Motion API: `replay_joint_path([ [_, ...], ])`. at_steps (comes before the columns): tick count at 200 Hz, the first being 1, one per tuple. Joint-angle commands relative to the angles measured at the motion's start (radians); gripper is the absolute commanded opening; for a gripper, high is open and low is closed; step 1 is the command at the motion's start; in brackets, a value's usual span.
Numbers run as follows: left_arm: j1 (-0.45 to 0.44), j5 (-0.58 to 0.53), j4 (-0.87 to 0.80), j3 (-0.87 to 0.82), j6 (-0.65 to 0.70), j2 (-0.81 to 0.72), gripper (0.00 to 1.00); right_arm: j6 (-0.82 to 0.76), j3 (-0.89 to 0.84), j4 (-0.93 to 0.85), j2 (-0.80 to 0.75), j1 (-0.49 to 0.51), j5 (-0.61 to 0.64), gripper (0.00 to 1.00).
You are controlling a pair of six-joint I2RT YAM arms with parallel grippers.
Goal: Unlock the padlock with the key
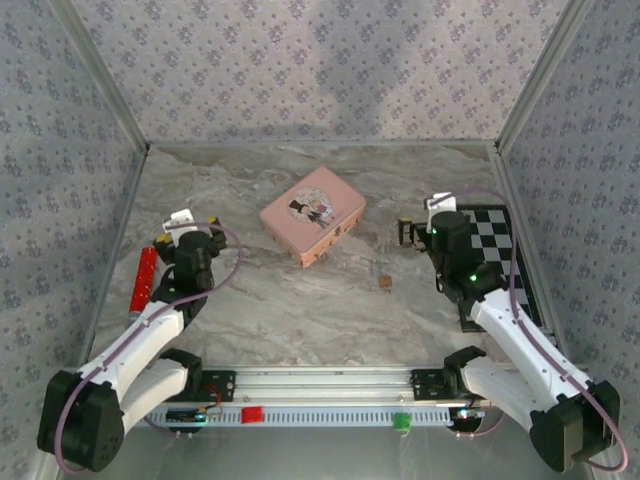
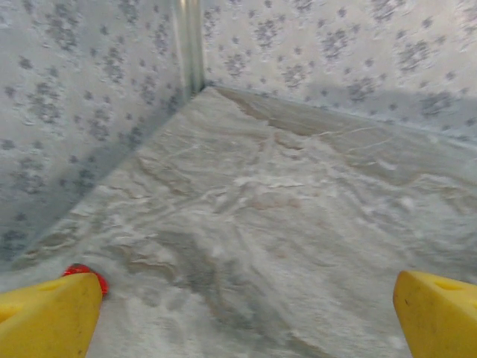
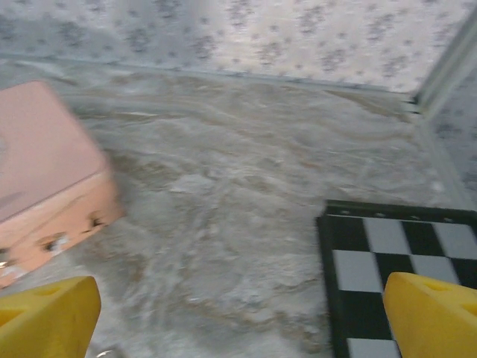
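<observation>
Tiny brass-gold padlock [image 1: 385,283] lies loose on the grey marbled tabletop [image 1: 300,310], nearer than the pink cartoon-printed tin [image 1: 313,215] and just left of the right gripper [image 3: 242,317]. That gripper and the left gripper [image 2: 246,313] both gape wide, holding nothing, seemingly readied for a pickup.

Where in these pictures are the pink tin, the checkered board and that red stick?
pink tin [image 1: 312,213]: top view, middle of its printed lid.
checkered board [image 1: 512,240]: top view, bare squares near its far end.
red stick [image 1: 145,277]: top view, middle of its length.
</observation>
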Motion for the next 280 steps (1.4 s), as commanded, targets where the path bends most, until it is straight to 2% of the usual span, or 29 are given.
replay_joint_path([
  [1, 0.049, -0.132, 0.105, -0.011, 0.092, 0.037, 1.0, -0.054, -0.082, 0.192, -0.004, -0.014, 0.086, 0.99],
  [14, 0.09, -0.138, 0.111, -0.026, 0.094, 0.064, 1.0, -0.131, -0.117, 0.238, 0.023, -0.015, 0.054, 0.99],
  [37, 0.115, -0.146, 0.244, -0.098, 0.131, 0.105, 1.0, -0.154, -0.133, 0.21, 0.081, -0.021, 0.106, 0.99],
  [50, 0.132, -0.128, 0.309, -0.126, 0.14, 0.147, 1.0, -0.189, -0.199, 0.312, 0.098, -0.031, 0.137, 0.99],
  [78, 0.15, -0.053, 0.467, -0.16, 0.185, 0.272, 1.0, -0.181, -0.3, 0.496, 0.162, -0.078, 0.107, 0.99],
  [91, 0.155, 0.004, 0.434, -0.136, 0.2, 0.289, 1.0, -0.175, -0.359, 0.622, 0.204, -0.08, 0.145, 0.99],
  [106, 0.156, 0.02, 0.501, -0.134, 0.238, 0.329, 1.0, -0.184, -0.403, 0.735, 0.258, -0.087, 0.15, 0.99],
  [154, 0.163, 0.157, 0.663, -0.138, 0.304, 0.422, 1.0, -0.185, -0.403, 0.844, 0.338, -0.152, 0.021, 0.99],
  [176, 0.189, 0.224, 0.775, -0.131, 0.295, 0.539, 1.0, -0.184, -0.408, 0.897, 0.358, -0.184, -0.018, 0.99],
  [183, 0.191, 0.238, 0.768, -0.115, 0.303, 0.553, 1.0, -0.188, -0.409, 0.906, 0.363, -0.195, -0.034, 0.99],
  [196, 0.218, 0.285, 0.656, -0.081, 0.273, 0.531, 1.0, -0.2, -0.415, 0.939, 0.373, -0.212, -0.071, 0.99],
  [224, 0.282, 0.393, 0.639, -0.054, 0.228, 0.587, 1.0, -0.232, -0.416, 0.981, 0.403, -0.253, -0.186, 0.99],
  [233, 0.283, 0.389, 0.751, -0.07, 0.246, 0.638, 1.0, -0.234, -0.417, 0.997, 0.416, -0.267, -0.207, 0.99],
  [243, 0.284, 0.399, 0.612, -0.042, 0.226, 0.594, 1.0, -0.212, -0.414, 1.011, 0.431, -0.294, -0.236, 0.99],
  [254, 0.287, 0.404, 0.71, -0.062, 0.237, 0.625, 1.0, -0.187, -0.416, 1.023, 0.444, -0.324, -0.279, 0.99],
  [266, 0.288, 0.406, 0.629, -0.045, 0.226, 0.599, 1.0, -0.174, -0.419, 1.036, 0.453, -0.347, -0.31, 0.99],
  [280, 0.289, 0.397, 0.669, -0.053, 0.228, 0.611, 1.0, -0.168, -0.419, 1.045, 0.462, -0.354, -0.326, 0.99],
])
